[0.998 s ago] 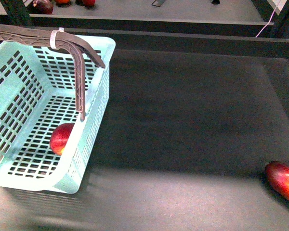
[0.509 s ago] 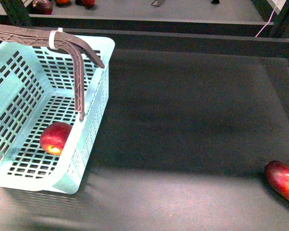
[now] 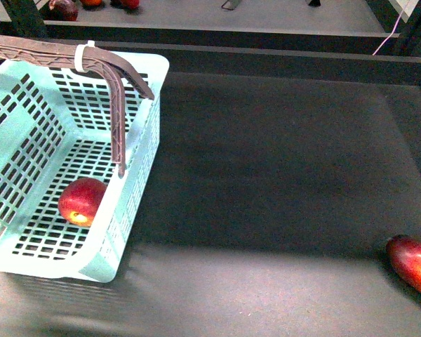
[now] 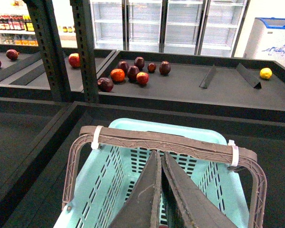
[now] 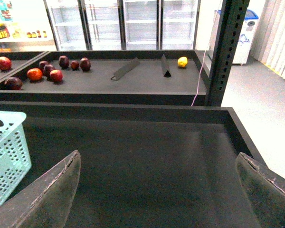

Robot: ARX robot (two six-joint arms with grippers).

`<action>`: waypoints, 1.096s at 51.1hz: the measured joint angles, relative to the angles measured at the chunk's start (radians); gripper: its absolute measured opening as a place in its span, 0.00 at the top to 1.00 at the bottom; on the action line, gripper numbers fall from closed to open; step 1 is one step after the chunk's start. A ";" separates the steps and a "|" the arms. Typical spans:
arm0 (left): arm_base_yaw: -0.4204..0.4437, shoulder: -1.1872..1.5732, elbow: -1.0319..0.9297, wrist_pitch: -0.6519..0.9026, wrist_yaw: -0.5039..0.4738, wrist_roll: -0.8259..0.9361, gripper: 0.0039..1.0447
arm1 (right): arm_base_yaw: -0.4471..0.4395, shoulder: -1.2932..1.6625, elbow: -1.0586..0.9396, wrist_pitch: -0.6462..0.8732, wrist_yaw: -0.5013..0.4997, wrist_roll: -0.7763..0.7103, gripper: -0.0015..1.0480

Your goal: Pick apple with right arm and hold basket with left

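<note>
The pale mint-green basket (image 3: 137,151) stands at the left of the dark tray in the front view, its brown ribbed handles (image 3: 116,105) raised. The red apple (image 3: 81,201) with a yellowish patch lies on the basket's slotted floor near the right wall. My left gripper (image 4: 160,156) is shut on the basket, its jaws together just under the brown handle bar (image 4: 166,140); the basket's wall (image 4: 104,180) shows below. My right gripper (image 5: 159,190) is wide open and empty above the bare dark tray floor; a corner of the basket (image 5: 7,156) shows beside it. Neither gripper shows in the front view.
An elongated red-orange fruit (image 3: 414,265) lies at the tray's right edge. Several dark red and orange fruits (image 4: 133,73) and a yellow one (image 4: 265,73) lie on the shelf behind. A raised rim (image 3: 281,60) bounds the tray. Metal uprights (image 5: 225,52) stand beside it.
The apple has rolled left on the basket floor away from the right wall, then settled. The basket has not shifted.
</note>
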 joint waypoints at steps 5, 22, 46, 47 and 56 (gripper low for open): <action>0.000 -0.063 -0.025 -0.037 0.000 0.001 0.97 | 0.000 0.000 0.000 0.000 0.000 0.000 0.08; 0.000 -0.296 -0.107 -0.179 0.000 0.004 0.97 | 0.000 0.000 0.000 0.000 0.000 0.000 0.08; 0.000 -0.591 -0.107 -0.459 0.000 0.005 0.97 | 0.000 0.000 0.000 0.000 0.000 0.000 0.08; 0.000 -0.599 -0.107 -0.466 0.000 0.005 0.97 | 0.000 0.000 0.000 0.000 0.000 0.000 0.08; 0.000 -0.658 -0.107 -0.525 0.000 0.005 0.97 | 0.000 0.000 0.000 0.000 0.000 0.000 0.08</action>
